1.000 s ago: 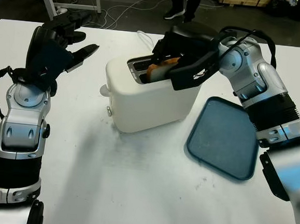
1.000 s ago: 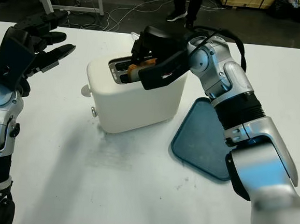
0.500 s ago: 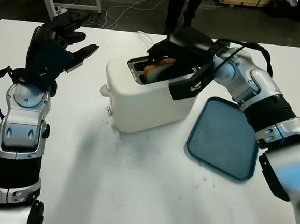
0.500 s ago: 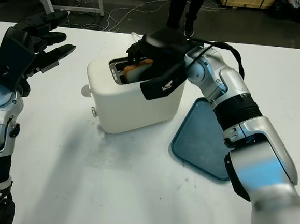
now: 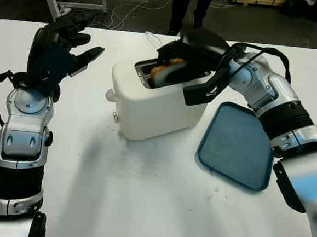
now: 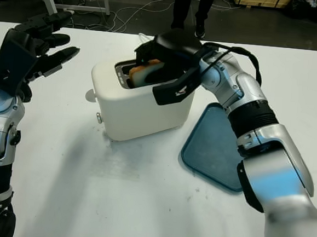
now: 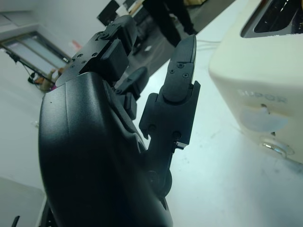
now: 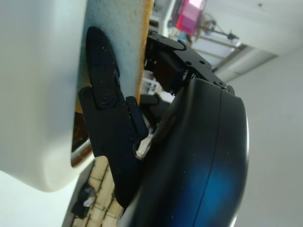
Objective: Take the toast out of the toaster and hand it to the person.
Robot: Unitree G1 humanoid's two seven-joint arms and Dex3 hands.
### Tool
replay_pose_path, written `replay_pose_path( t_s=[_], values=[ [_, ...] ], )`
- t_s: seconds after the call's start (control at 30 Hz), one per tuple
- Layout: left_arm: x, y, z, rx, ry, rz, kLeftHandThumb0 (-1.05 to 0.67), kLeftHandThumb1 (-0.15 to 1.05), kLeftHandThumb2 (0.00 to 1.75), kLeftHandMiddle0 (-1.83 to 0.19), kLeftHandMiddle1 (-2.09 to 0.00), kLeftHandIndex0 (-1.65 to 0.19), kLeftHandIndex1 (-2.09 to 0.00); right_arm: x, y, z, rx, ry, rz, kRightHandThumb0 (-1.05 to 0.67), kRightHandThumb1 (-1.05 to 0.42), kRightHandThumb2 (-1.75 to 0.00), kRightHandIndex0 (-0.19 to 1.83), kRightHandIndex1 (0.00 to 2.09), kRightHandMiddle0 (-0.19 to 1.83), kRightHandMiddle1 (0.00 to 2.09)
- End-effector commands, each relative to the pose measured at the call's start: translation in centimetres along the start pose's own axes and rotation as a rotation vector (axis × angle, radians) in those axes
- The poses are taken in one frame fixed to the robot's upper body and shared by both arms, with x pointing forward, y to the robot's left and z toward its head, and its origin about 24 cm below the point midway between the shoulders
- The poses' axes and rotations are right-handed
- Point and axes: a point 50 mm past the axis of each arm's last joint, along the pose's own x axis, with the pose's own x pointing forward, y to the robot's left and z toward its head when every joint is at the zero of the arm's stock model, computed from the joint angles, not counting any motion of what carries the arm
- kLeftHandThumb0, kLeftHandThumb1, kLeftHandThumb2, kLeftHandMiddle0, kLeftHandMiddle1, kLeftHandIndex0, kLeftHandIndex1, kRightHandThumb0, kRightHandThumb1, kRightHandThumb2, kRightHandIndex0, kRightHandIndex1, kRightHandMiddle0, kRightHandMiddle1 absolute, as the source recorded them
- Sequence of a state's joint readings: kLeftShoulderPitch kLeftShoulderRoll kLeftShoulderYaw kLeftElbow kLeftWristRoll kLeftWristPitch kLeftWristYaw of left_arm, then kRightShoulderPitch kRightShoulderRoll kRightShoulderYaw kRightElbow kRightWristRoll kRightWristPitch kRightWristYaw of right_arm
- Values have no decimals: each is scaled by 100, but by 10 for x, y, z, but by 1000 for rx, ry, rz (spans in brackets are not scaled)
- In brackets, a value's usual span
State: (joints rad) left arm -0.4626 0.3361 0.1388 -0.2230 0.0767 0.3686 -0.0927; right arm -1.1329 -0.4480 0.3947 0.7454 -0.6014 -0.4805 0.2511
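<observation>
One toast point(image 5: 163, 70) sits partly raised in the toaster point(image 5: 154, 99), pinched by the right hand point(image 5: 194, 52). Left hand point(image 5: 62, 48) hangs released, well left of it.

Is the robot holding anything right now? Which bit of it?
Yes. The right hand pinches the toast by its top end, the part sticking up out of the toaster. The left hand is open, raised left of the toaster.
</observation>
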Motion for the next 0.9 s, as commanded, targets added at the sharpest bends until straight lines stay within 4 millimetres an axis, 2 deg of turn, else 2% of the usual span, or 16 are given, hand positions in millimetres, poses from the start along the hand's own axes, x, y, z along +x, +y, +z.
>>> replay_pose_path(
  t_s=[0.0, 0.07, 0.13, 0.17, 0.23, 0.33, 0.43, 0.6, 0.7, 0.73, 0.77, 0.87],
  values=[
    [-1, 1, 0, 3, 7, 9, -31, 92, 7, -24, -73, -55, 0, 1, -34, -4, 22, 31, -88, -44, -92, -33, 108, 175, 81, 175],
    [-1, 1, 0, 5, 6, 8, -31, 92, 7, -24, -72, -55, 0, 1, -48, -9, 75, 58, -120, -43, -92, -34, 104, 175, 77, 174],
    [-1, 1, 0, 7, 4, 7, -31, 92, 7, -24, -72, -55, 0, -1, -61, -15, 137, 83, -154, -42, -92, -33, 100, 175, 81, 153],
    [-1, 1, 0, 7, 4, 7, -31, 92, 7, -24, -72, -55, 0, -2, -67, -19, 169, 92, -168, -42, -92, -33, 99, 175, 81, 153],
    [0, 2, 0, 10, 5, 7, -31, 92, 7, -25, -72, -56, 0, -6, -78, -27, 212, 115, -204, -43, -92, -36, 101, 175, 78, 170],
    [0, 2, 0, 11, 5, 7, -31, 92, 6, -24, -72, -56, 0, -11, -90, -35, 245, 170, -267, -50, -92, -37, 108, 175, 87, 174],
    [0, 2, 0, 12, 7, 3, -31, 92, 7, -24, -72, -55, 0, -16, -100, -43, 260, 212, -311, -50, -92, -37, 106, 175, 84, 174],
    [0, 1, 1, -2, 12, 5, -30, 92, 7, -24, -71, -55, 0, -24, -104, -58, 278, 306, -380, -48, -92, -37, 102, 175, 78, 175],
    [0, 1, 1, 4, 9, 6, -30, 92, 7, -24, -72, -55, 0, -31, -99, -69, 282, 371, -437, -49, -92, -39, 97, 175, 83, 137],
    [0, 1, 0, 1, 9, 6, -30, 92, 7, -24, -72, -55, 0, -33, -97, -73, 285, 395, -463, -51, -92, -39, 100, 175, 82, 140],
    [0, 1, 0, -1, 8, 6, -30, 92, 8, -24, -72, -54, 0, -36, -94, -77, 293, 423, -488, -51, -92, -37, 104, 175, 84, 160],
    [-1, 2, -1, -8, 13, 7, -30, 92, 8, -24, -72, -54, 0, -45, -83, -91, 342, 536, -545, -50, -92, -36, 103, 175, 83, 173]
  ],
)
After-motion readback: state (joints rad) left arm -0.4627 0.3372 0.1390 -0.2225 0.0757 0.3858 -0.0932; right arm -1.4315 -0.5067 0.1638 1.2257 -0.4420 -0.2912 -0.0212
